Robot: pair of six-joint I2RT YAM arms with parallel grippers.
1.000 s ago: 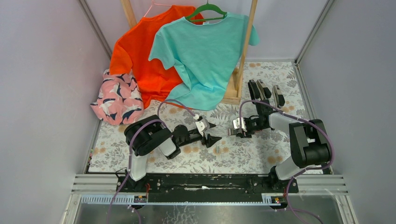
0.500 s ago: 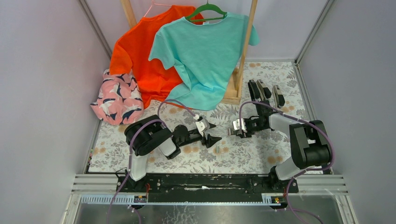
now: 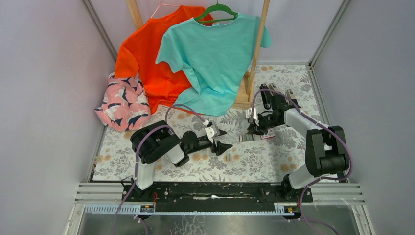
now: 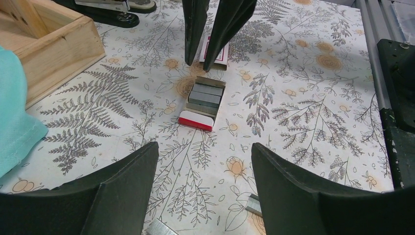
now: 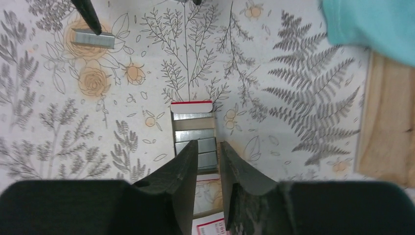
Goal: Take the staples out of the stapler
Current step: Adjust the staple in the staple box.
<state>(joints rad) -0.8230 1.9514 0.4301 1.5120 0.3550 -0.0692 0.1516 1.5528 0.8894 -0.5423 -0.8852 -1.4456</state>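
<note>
Floral cloth is covering the table [image 3: 264, 164]. At left, the left gripper [image 4: 203, 151] is being held spread wide and empty, low over the cloth, with loose staples [image 5: 93, 38] lying just beside one fingertip. Further right, an open staple box [image 4: 204, 100] is lying flat with its tray showing. Over it the right gripper [image 5: 208, 145] is being raised, jaws drawn nearly together, with a narrow gap and nothing seen between them. The stapler [image 4: 112, 6] is lying behind, well apart, by the wooden rack base [image 4: 44, 44]. A lift away from the staple box is being judged the step in hand. The jaws should be spread before the stapler is approached, the box left undisturbed, and the magazine gripped squarely so that any strips inside are slid out unbent.
</note>
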